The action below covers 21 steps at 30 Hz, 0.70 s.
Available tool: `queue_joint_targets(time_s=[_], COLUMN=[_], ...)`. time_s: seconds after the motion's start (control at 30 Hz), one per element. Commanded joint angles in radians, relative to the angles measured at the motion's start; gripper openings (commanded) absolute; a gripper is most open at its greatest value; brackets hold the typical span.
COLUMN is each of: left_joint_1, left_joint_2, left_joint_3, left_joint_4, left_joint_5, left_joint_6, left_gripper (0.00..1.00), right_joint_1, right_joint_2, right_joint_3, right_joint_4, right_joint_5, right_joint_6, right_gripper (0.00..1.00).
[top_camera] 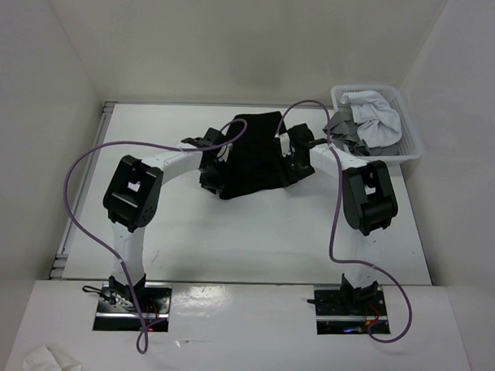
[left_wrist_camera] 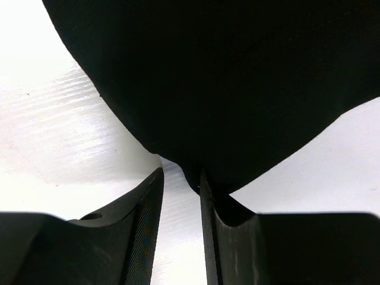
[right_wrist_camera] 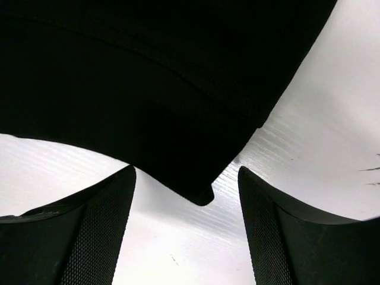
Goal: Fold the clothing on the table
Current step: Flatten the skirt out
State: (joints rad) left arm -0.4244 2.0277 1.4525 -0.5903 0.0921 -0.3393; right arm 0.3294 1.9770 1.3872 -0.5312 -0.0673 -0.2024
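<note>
The black clothing lies mostly flat on the white table, at its middle towards the back. My left gripper is at its left edge and my right gripper at its right edge. In the left wrist view the left gripper stands narrowly open, with bare table showing in the gap; the clothing hangs over the tip of the right finger. In the right wrist view the right gripper is wide open, and a corner of the clothing lies between its fingertips without touching them.
A white basket at the back right holds a white garment and a grey garment. Purple cables loop over both arms. White walls close in the table on three sides. A crumpled white thing lies at the near left.
</note>
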Motion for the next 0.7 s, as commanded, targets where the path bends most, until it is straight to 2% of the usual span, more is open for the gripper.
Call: queue_joint_targets(time_s=[0.0,0.17,0.27,0.67], left_joint_1=[-0.005,-0.005,-0.005,-0.005], left_joint_2=[0.009,0.019,0.028,0.028], left_joint_3=[0.002,0.012,0.022,0.022], left_joint_4=[0.007,-0.003,-0.003,-0.003], left_joint_5=[0.0,0.0,0.0,0.0], left_joint_6=[0.02,0.02,0.02,0.029], left_gripper=[0.38,0.38,0.38,0.38], right_joint_1=[-0.015,-0.035,-0.046,-0.075], right_joint_2=[0.011,0.031,0.04,0.028], right_joint_3=[-0.011,-0.002,0.021,0.139], right_joint_4=[0.042,0.051,0.051,-0.073], right_joint_5=[0.009,0.0,-0.028,-0.207], right_joint_6=[-0.005,-0.005,-0.005,-0.025], right_gripper=[0.74,0.63,0.6,0.71])
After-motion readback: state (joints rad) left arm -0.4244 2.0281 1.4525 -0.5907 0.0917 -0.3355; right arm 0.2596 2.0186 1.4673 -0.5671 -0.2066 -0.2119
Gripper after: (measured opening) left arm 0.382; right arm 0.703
